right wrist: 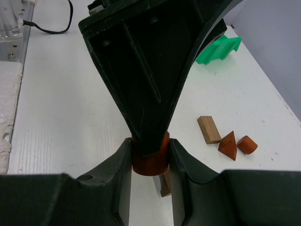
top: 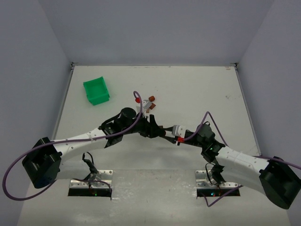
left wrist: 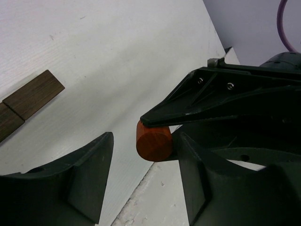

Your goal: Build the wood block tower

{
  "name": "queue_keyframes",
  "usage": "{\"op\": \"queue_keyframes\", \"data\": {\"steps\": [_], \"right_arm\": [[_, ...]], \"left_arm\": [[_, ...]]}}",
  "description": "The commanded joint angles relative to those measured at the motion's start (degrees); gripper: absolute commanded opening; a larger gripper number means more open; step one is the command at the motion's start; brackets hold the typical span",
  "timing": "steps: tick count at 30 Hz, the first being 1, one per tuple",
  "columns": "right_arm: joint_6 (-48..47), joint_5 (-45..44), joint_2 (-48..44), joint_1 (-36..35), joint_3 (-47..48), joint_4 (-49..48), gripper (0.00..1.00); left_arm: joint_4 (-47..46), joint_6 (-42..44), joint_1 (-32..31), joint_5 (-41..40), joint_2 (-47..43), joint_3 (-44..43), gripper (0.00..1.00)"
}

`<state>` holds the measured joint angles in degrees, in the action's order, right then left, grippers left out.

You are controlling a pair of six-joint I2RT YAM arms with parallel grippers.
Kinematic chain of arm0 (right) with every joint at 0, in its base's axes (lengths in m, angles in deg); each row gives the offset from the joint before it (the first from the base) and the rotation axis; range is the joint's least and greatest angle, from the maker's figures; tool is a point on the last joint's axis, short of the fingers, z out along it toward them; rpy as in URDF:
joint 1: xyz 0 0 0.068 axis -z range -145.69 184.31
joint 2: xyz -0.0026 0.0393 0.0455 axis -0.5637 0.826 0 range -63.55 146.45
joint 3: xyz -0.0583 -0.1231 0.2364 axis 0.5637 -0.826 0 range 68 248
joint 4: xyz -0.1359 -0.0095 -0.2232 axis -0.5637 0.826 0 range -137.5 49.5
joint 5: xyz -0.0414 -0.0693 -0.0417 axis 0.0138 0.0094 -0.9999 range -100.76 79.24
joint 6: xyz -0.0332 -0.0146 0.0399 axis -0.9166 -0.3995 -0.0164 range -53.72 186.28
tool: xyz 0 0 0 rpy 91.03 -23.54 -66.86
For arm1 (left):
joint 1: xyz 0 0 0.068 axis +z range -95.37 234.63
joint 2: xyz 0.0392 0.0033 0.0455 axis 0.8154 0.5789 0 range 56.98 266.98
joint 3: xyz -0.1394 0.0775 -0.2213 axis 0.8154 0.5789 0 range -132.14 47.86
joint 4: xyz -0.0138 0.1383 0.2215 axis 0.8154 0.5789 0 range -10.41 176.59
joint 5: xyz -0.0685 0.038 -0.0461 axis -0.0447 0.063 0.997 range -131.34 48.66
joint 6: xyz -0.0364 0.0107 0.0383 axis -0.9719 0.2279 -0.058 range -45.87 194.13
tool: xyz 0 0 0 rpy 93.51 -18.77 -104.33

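The reddish-orange cylinder (right wrist: 150, 165) sits in the right claw (right wrist: 150, 155). Its two fingers are shut tight on the curved sides and hold the piece above the tabletop (right wrist: 70, 103). The left claw (left wrist: 145, 139) comes to the same piece from the opposite side, so the two claws meet tip to tip in the middle of the tabletop.

The left claw is about half open. In its wrist view the cylinder (left wrist: 154, 141) lies between its fingers, not centred: it is just beside one finger, perhaps touching it, and well apart from the other. The flat round end of the piece faces that camera.

I judge this to be a handover from right to left. It depends on the left fingers closing across the cylinder where the right fingers do not cover it; that free part looks small.

The other pieces lie beyond the claws:
- a pale block (right wrist: 208, 129)
- a triangular piece (right wrist: 228, 146)
- a rounded piece (right wrist: 247, 144)
- the dark planks (left wrist: 33, 94), flat on the tabletop

No tower stands yet.
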<state>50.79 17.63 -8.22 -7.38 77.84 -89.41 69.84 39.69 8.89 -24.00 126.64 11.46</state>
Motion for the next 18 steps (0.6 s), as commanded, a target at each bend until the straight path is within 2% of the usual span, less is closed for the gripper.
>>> {"op": "queue_keyframes", "data": {"steps": [1, 11, 13, 14, 15, 16, 18], "right_arm": [[-0.08, -1.94, -0.65, 0.3, 1.49, -3.62, 0.1], [0.28, -3.53, -0.14, 0.3, 1.75, -3.62, 0.11], [0.62, -3.77, 0.12, 0.3, 1.84, -3.62, 0.15], [0.71, -4.42, 0.45, 0.3, 1.92, -3.62, 0.27], [0.95, -4.49, 0.48, 0.22, 2.01, -3.54, 0.29], [1.45, -5.65, 0.56, 0.29, 2.1, -3.38, 0.36], [2.2, -7.49, 0.34, 0.3, 2.94, -0.87, 0.61]], "left_arm": [[-3.52, -0.28, -1.0, 0.94, 0.38, -2.45, 0.51], [-4.57, -0.72, -1.63, 2.27, 0.38, -2.53, 0.0], [-4.66, -0.65, -1.63, 2.35, 0.3, -2.62, 0.0], [-4.51, -0.64, -1.63, 1.79, 0.14, -2.54, 0.0], [-4.1, -0.71, -1.63, 1.74, -0.12, -2.53, 0.0], [-3.12, -0.72, -1.63, -0.12, -0.38, -2.69, 0.0], [0.85, -0.62, -1.63, -5.05, -2.02, -3.77, 0.0]]}}
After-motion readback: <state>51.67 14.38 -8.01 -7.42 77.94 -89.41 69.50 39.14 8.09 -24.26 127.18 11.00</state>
